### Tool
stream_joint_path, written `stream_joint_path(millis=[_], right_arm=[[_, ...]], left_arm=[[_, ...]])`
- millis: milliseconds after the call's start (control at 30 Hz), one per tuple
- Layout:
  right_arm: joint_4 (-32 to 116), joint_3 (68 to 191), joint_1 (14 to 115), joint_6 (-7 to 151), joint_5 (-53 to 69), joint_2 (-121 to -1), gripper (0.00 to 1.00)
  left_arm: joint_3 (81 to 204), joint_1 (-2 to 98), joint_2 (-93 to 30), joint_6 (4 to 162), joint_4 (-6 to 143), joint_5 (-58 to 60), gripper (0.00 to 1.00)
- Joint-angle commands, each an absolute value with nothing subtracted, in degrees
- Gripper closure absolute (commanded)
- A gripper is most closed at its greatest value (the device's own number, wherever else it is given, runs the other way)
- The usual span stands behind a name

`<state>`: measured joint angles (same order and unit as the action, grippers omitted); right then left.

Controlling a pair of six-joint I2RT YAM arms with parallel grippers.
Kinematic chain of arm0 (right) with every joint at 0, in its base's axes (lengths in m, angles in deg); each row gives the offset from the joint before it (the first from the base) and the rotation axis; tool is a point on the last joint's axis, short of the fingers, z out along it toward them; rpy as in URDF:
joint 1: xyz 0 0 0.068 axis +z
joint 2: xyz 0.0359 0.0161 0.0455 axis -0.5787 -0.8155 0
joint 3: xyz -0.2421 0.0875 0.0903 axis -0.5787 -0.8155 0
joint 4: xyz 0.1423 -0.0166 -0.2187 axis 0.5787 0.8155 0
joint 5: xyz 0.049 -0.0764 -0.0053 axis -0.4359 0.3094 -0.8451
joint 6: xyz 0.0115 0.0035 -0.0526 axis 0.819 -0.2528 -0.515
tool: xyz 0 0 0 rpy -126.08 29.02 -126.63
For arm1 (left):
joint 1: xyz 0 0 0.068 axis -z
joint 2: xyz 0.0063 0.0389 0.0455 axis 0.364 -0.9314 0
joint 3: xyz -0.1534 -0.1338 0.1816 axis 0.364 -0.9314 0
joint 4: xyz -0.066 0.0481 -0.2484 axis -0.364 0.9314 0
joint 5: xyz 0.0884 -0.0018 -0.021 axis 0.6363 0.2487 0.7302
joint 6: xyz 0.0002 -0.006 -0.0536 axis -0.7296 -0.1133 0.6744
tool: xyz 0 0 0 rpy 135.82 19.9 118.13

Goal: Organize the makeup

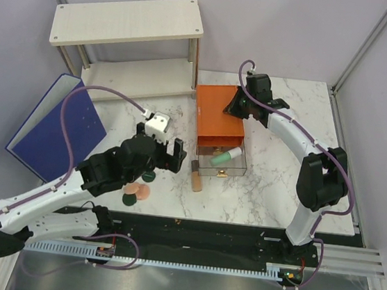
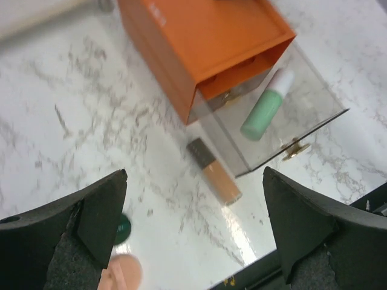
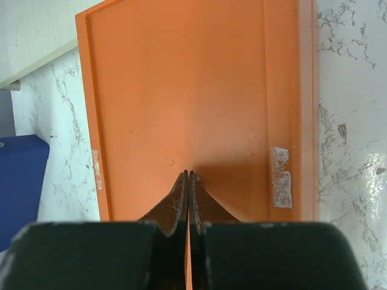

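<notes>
Left gripper [image 2: 193, 223] spread wide above peach tube [image 2: 216, 173]; right gripper [image 3: 188, 176] pressed together over orange box [image 3: 199, 90]. Mint tube [image 2: 264, 110] lies in open drawer [image 2: 314, 115].

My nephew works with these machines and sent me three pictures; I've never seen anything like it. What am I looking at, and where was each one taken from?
These are two robot arms bolted to the near edge of a marble table. The wide picture comes from a camera above and behind them; the other two come from cameras on each wrist.

The left gripper has its fingers spread open and holds nothing. Below it lie a peach tube with a dark cap, a dark green compact and a peach disc.

The right gripper has its fingers shut, right at the top of the orange drawer box. That box's clear drawer is pulled out, with a mint-green tube inside.

Further left are a blue binder and a pale shelf.
</notes>
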<state>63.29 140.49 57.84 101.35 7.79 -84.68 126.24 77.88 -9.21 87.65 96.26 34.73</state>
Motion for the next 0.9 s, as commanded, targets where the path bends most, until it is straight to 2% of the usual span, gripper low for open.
stream_joint_path(millis=[0, 200, 367, 633, 867], right_arm=[[65.13, 138.70, 57.69, 100.04, 7.89, -84.68, 1.00], [65.13, 137.56, 57.69, 99.95, 7.71, -84.06, 1.00], [65.04, 136.24, 57.77, 100.04, 7.36, -83.45, 1.00], [64.95, 134.30, 57.69, 99.68, 7.10, -82.48, 1.00], [64.86, 133.78, 57.60, 99.69, 6.83, -82.30, 1.00]], left_arm=[[120.44, 76.98, -5.05, 108.59, 104.20, 38.58, 0.01], [118.94, 74.18, -11.70, 115.09, 108.95, 20.58, 0.01], [113.86, 72.76, -17.34, 120.20, 105.27, 15.90, 0.01], [104.37, 72.24, -21.91, 126.87, 87.72, 9.66, 0.01], [103.29, 72.06, -29.90, 133.38, 78.28, 8.16, 0.03]])
